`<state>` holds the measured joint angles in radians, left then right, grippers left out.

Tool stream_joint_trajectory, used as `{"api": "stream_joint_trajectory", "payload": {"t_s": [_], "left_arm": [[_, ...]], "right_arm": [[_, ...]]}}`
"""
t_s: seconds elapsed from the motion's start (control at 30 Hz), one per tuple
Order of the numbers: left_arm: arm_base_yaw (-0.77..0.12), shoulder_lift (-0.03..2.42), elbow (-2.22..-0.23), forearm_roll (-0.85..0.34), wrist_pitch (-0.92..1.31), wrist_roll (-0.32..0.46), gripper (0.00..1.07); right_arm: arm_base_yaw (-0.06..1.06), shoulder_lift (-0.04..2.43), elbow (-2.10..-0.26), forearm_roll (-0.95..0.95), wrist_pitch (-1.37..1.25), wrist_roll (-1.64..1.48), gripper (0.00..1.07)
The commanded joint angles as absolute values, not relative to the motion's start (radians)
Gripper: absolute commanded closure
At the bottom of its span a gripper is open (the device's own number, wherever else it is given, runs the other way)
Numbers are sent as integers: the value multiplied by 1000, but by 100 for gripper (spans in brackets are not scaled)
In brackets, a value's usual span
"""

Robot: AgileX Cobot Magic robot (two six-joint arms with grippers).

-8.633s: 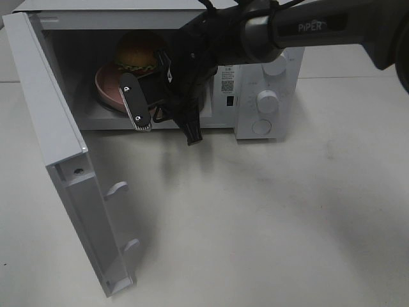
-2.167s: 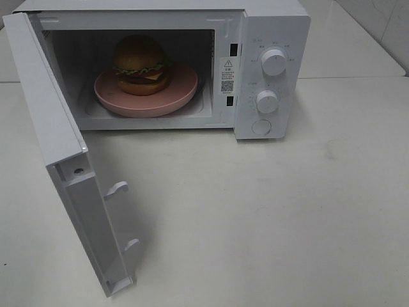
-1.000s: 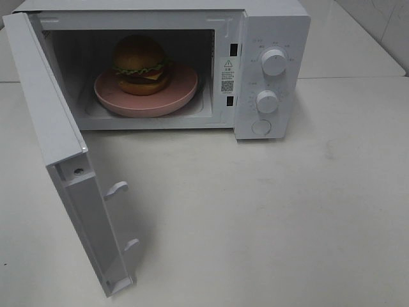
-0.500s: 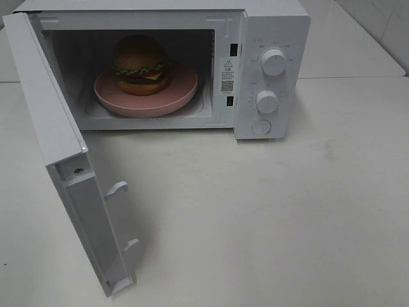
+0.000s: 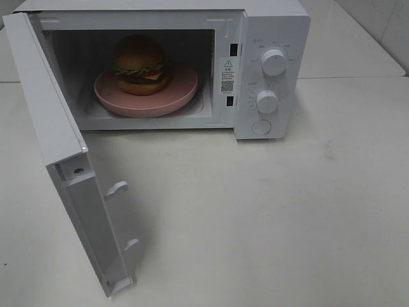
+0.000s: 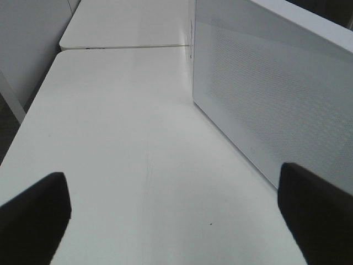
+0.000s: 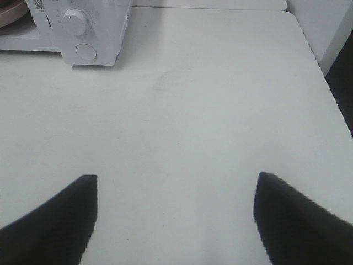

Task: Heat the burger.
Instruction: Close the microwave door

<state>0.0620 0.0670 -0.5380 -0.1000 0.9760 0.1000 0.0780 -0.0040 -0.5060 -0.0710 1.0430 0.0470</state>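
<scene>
A white table carries the microwave, whose door stands swung wide. Inside the microwave's cavity a pink plate bears the burger, upright. The left gripper hovers beside the microwave door's outer face, jaws wide and empty. The right gripper hangs well apart from the microwave's knob side, jaws likewise wide and empty.

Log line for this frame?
burger on pink plate in microwave | door open | left gripper open, empty | right gripper open, empty
</scene>
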Motion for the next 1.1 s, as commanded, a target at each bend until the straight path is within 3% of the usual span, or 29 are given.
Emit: {"api": "stream_joint_trajectory", "payload": {"t_s": [0.03, 0.07, 0.13, 0.17, 0.2, 0.27, 0.3, 0.33, 0.37, 0.4, 0.43, 0.47, 0.5, 0.53, 0.77, 1.1], "left_arm": [[61, 126, -544, -96, 917, 97, 21], [61, 126, -544, -96, 917, 97, 21], [61, 180, -544, -95, 873, 97, 37], [61, 180, -544, -95, 873, 97, 37], [61, 215, -543, -95, 844, 97, 48], [61, 233, -543, -96, 826, 97, 54], [61, 269, -543, -96, 791, 97, 66], [61, 269, -543, -96, 791, 97, 66], [61, 287, -543, -96, 774, 97, 71], [61, 316, -543, -95, 745, 97, 83], [61, 316, -543, -95, 745, 97, 83], [61, 351, -543, -93, 715, 97, 98], [61, 351, -543, -93, 715, 97, 98], [61, 369, -543, -92, 700, 97, 105], [59, 456, -474, -97, 511, 113, 107], [59, 568, -276, -119, 46, 139, 107]], "right_arm": [[70, -32, -507, -73, 1037, 53, 32], [70, -32, -507, -73, 1037, 53, 32], [70, -32, -507, -73, 1037, 54, 32], [70, -32, -507, -73, 1037, 54, 32], [70, -32, -507, -73, 1037, 54, 32], [70, -32, -507, -73, 1037, 54, 32], [70, -32, -507, -73, 1037, 54, 32], [70, -32, -507, -73, 1037, 54, 32], [70, -32, -507, -73, 1037, 54, 32], [70, -32, -507, -73, 1037, 54, 32], [70, -32, -507, -73, 1037, 54, 32], [70, -32, -507, -73, 1037, 54, 32], [70, -32, -507, -73, 1037, 54, 32], [70, -32, -507, -73, 1037, 54, 32], [70, -32, -507, -73, 1037, 54, 32], [70, -32, -507, -73, 1037, 54, 32]]}}
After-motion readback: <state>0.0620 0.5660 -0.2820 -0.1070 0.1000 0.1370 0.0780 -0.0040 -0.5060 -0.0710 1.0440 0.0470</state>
